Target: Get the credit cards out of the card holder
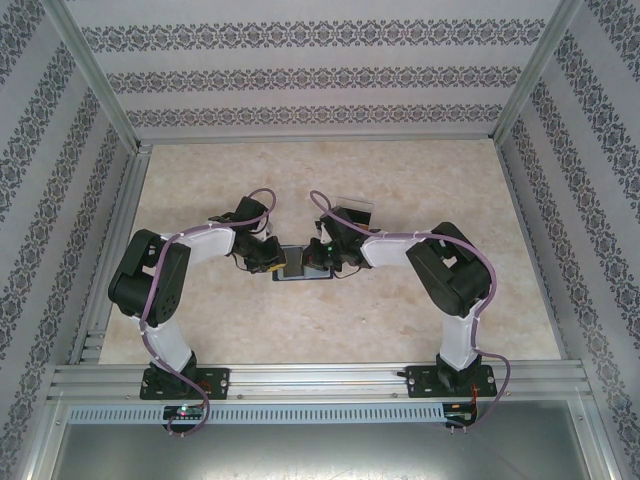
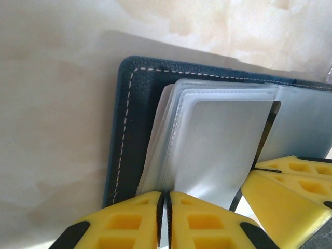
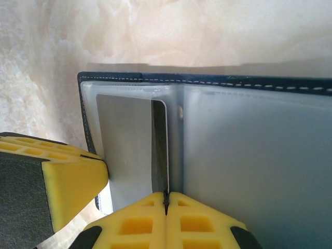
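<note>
Lying open on the pale marbled table (image 1: 200, 320), between the two arms, says the first: that is where the holder (image 1: 296, 264) is.

And its look? asks the second.

Dark navy outside, with a line of pale stitching (image 2: 124, 129) following the edge (round a rounded corner). Inside is a stack of clear, frosted sleeves (image 2: 223, 140), bluish-grey where they lie flat.

The jaws?

The left gripper (image 2: 165, 218) is clenched on the near edge of the sleeves at the holder's left end, its yellow fingers all but meeting. The right gripper (image 3: 166, 207) is clamped as well. A thin upright leaf (image 3: 160, 150) with a rounded corner runs down into the seam between its fingers. Card or sleeve, that cannot be told.

How near are the two grippers?

Just beside each other, both over the holder.
</note>
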